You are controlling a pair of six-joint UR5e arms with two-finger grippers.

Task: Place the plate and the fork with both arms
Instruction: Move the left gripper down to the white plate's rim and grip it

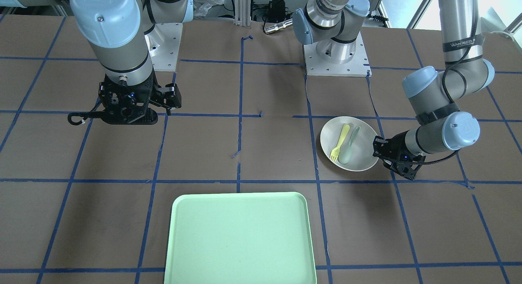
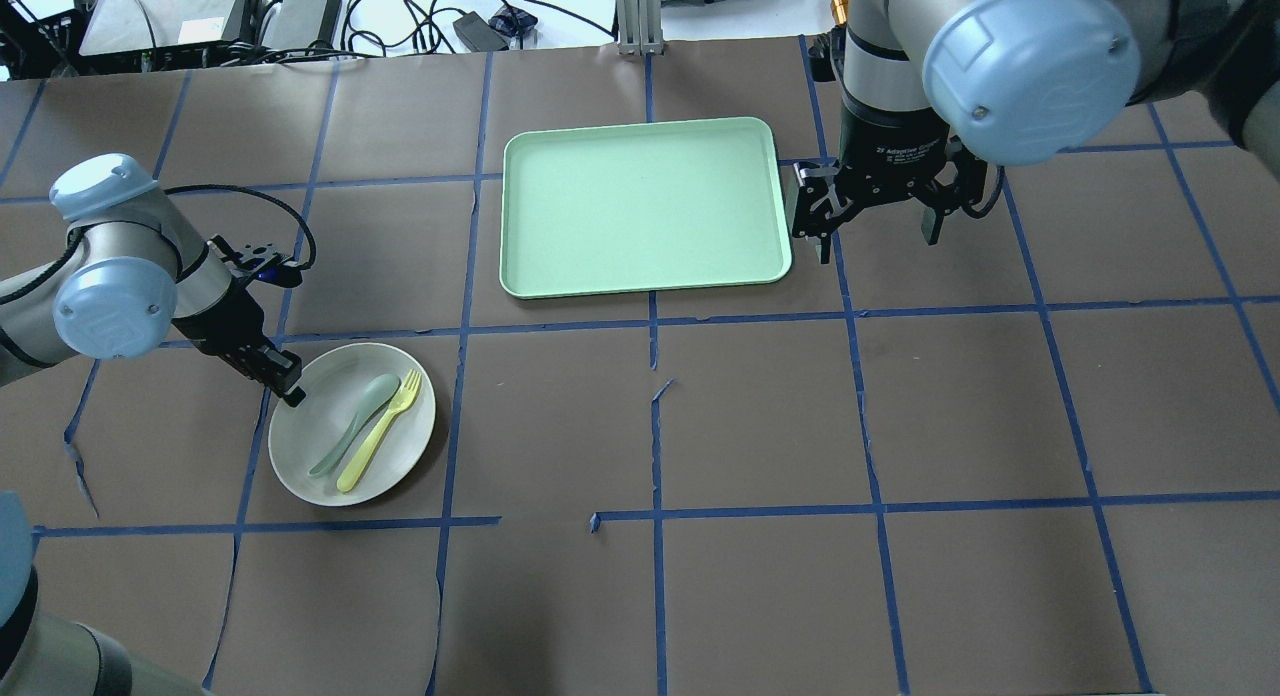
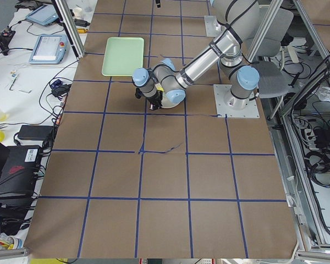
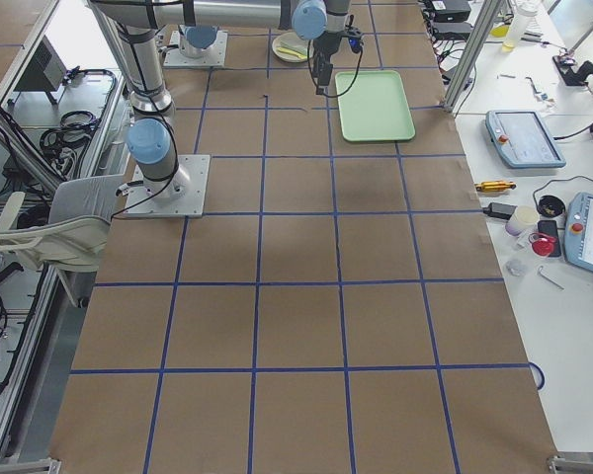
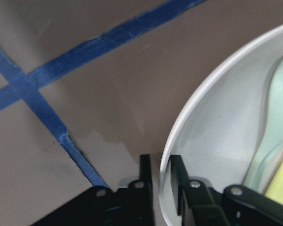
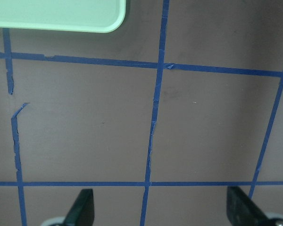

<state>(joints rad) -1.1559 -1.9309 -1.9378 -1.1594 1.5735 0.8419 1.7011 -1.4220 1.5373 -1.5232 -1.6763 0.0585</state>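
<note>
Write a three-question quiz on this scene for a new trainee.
1. True or false: the fork lies on the tray.
2. Which arm's end effector has its fingers on either side of the plate rim? A) left B) right C) neither
3. Fill in: the right end effector holds nothing and is ____ (open or shut).

Key
1. False: it lies in the plate, beside the spoon.
2. A: the left end effector.
3. open
</note>
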